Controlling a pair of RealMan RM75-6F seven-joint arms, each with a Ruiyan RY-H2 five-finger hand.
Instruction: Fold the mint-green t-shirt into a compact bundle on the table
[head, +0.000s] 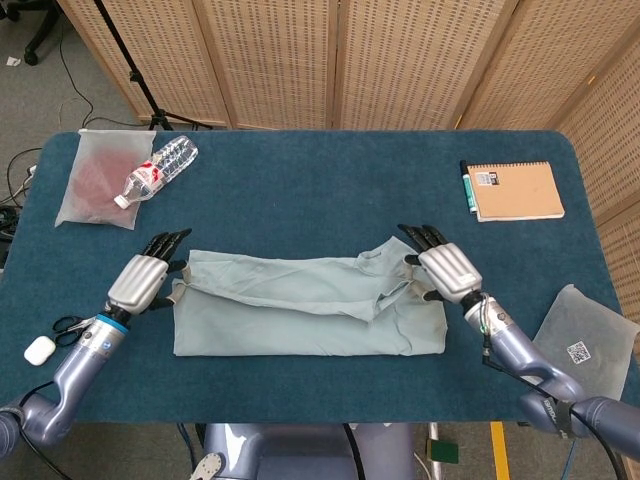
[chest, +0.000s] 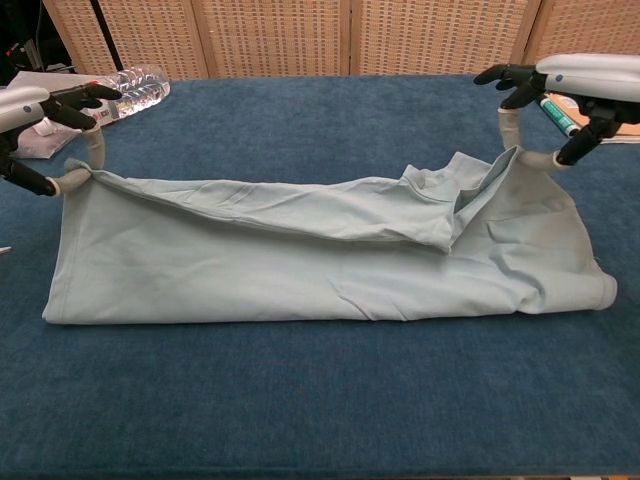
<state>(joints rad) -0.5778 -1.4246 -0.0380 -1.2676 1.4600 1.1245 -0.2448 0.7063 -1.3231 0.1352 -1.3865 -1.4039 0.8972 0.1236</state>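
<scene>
The mint-green t-shirt (head: 300, 315) (chest: 300, 270) lies folded lengthwise in a long band on the blue table (head: 320, 195), its near edge brought over toward the far edge. My left hand (head: 145, 277) (chest: 40, 120) pinches the shirt's left corner just above the cloth. At the right end, near the collar, my right hand (head: 445, 268) (chest: 570, 85) pinches the other corner. Both lifted edges stay slightly raised off the table.
A water bottle (head: 160, 168) lies on a clear bag (head: 95, 180) at the far left. A notebook (head: 518, 190) with a marker (head: 466, 186) sits far right. Scissors (head: 75, 323) and a small white object (head: 39, 350) lie near left; a frosted bag (head: 580, 350) near right.
</scene>
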